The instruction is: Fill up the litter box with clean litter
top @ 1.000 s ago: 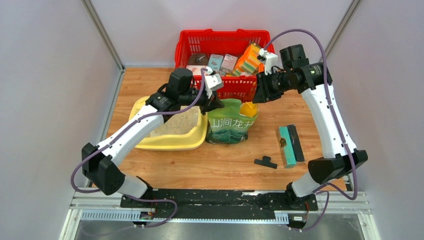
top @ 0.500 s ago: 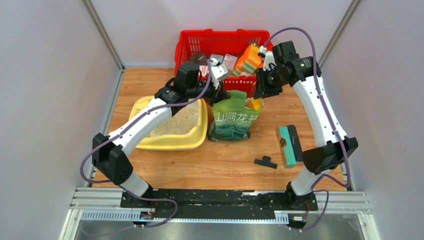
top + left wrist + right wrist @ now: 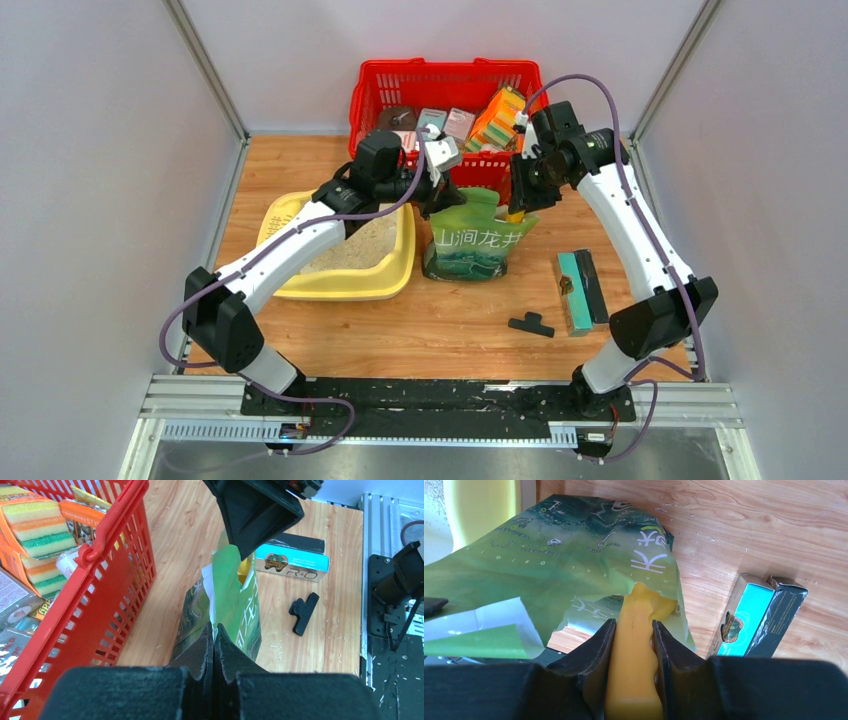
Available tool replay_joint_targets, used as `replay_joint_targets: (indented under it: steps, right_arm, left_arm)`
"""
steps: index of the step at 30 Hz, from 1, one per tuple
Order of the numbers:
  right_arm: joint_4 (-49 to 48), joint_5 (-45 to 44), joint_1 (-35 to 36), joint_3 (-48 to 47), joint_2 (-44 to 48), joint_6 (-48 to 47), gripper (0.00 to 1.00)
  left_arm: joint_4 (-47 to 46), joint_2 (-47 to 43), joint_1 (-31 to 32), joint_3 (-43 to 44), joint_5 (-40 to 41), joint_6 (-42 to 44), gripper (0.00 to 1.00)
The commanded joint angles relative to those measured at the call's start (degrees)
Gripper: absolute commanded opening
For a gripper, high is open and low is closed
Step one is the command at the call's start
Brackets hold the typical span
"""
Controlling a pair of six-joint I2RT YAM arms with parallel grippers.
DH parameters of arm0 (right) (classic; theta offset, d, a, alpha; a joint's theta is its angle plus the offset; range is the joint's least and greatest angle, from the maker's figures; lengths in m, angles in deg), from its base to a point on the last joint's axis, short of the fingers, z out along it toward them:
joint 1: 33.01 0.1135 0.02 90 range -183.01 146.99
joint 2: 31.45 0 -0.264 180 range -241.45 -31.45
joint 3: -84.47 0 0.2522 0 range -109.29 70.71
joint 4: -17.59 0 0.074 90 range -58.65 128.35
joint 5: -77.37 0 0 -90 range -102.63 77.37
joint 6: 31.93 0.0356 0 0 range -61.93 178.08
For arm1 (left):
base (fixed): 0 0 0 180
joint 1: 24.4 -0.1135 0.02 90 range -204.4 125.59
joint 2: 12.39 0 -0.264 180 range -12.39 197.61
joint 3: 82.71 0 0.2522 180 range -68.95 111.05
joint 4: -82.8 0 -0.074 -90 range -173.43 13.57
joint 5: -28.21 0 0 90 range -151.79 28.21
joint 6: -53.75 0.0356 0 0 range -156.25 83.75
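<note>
The pale-yellow litter box (image 3: 396, 268) sits left of centre with beige clean litter (image 3: 362, 244) in it, partly hidden by my left arm. A green bag (image 3: 474, 240) with white characters stands right of it. My left gripper (image 3: 437, 200) is shut on the bag's top edge (image 3: 225, 587). My right gripper (image 3: 517, 205) is shut on the handle of a yellow-orange scoop (image 3: 636, 645), whose far end goes into the bag's torn opening (image 3: 644, 597). A corner of the litter box shows in the right wrist view (image 3: 479, 507).
A red mesh basket (image 3: 372, 98) with sponges and packets stands behind the bag. A teal and black box (image 3: 581, 289) and a black clip (image 3: 531, 324) lie on the table to the right. Metal frame posts stand at both sides.
The left arm shifted slightly with the bag's top, and the right arm moved down. The bag now stands taller with its top pulled up, and the scoop has gone down into its opening.
</note>
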Motion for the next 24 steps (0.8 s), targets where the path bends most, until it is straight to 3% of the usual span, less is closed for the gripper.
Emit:
replay_joint_targets:
  steps: [1,9,16,20,24]
  right_arm:
    - [2.9,-9.0,-0.4,2.1,1.9,2.0,0.0]
    - [-5.4,-5.8,0.0,16.5,4.7,5.8,0.0]
    - [-17.5,-13.1,3.1,29.8,10.0,8.0,0.0]
    - [-20.9,-8.0,3.0,31.7,8.8,5.3,0.0]
    - [-23.5,3.6,2.7,33.8,7.3,2.9,0.0]
  left_arm:
    - [-10.6,-8.1,-0.2,0.4,-3.4,1.7,0.0]
    - [-10.5,-9.2,-0.2,-1.5,-3.3,1.1,0.0]
    - [-11.6,-9.8,-0.1,-2.8,-3.4,-0.9,0.0]
    - [-13.5,-9.2,-0.1,-3.0,-3.5,-2.6,0.0]
    - [-13.4,-8.4,0.0,-2.3,-3.4,-2.9,0.0]
